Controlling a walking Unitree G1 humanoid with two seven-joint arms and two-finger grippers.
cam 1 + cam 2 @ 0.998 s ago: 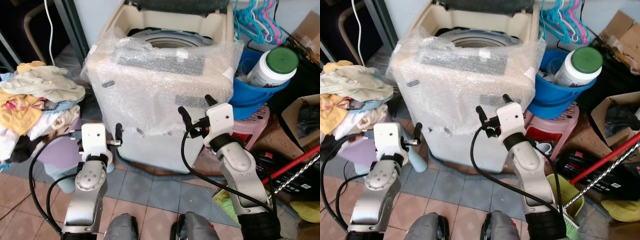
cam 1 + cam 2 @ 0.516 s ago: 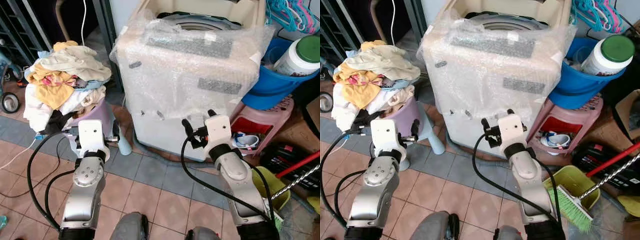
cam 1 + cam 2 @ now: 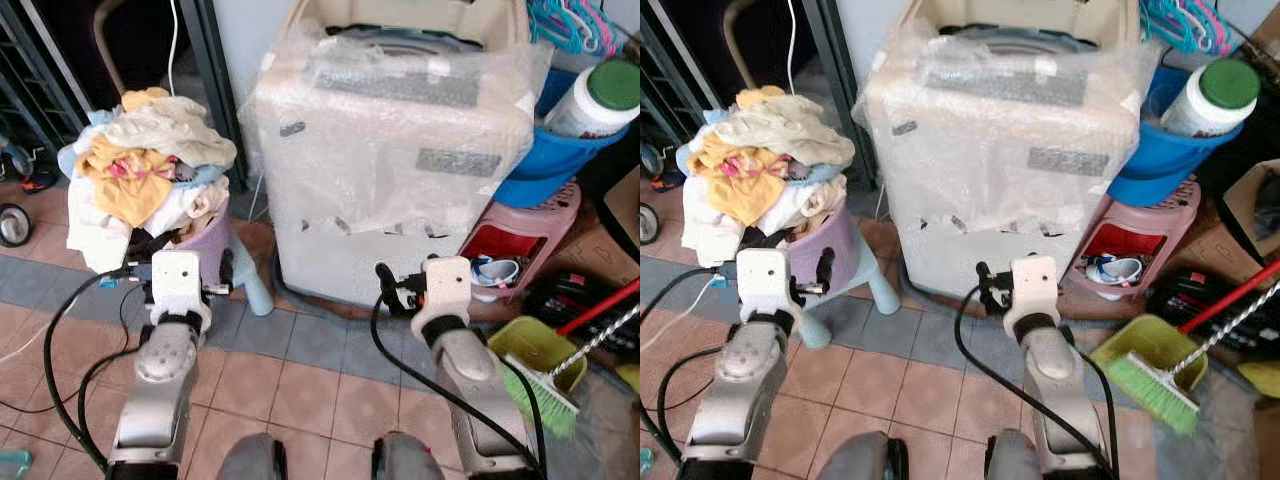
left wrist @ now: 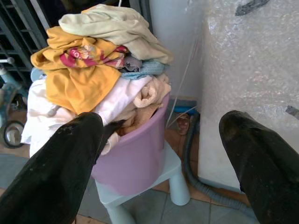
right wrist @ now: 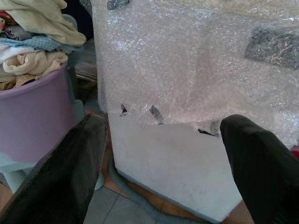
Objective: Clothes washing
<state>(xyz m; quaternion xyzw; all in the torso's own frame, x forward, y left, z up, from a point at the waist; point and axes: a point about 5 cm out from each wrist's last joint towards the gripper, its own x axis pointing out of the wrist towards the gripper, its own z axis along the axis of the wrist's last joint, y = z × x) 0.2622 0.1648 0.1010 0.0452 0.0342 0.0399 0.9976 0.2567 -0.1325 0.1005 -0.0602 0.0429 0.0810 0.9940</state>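
A heap of mixed clothes (image 3: 145, 165), yellow, white and cream, overflows a purple basin (image 3: 830, 250) standing on a pale blue stool (image 3: 250, 295) at the left. To its right is the top-loading washing machine (image 3: 400, 150), wrapped in bubble wrap, with its lid up. My left gripper (image 4: 161, 119) is open and held low in front of the basin, short of the clothes. My right gripper (image 5: 164, 121) is open too, facing the machine's lower front panel (image 5: 177, 158) and holding nothing.
A blue bucket (image 3: 545, 160) with a green-lidded white jar (image 3: 605, 100) rests on a pink stool (image 3: 525, 225) right of the machine. A green dustpan and brush (image 3: 535, 375) lie on the tiled floor. A grey hose (image 4: 189, 154) curls at the machine's base. Hangers (image 3: 570, 20) hang behind.
The camera has pulled back and swung left, so the machine looks farther away and the clothes heap sits more centrally. Both grippers stay open and empty, now lower in the view.
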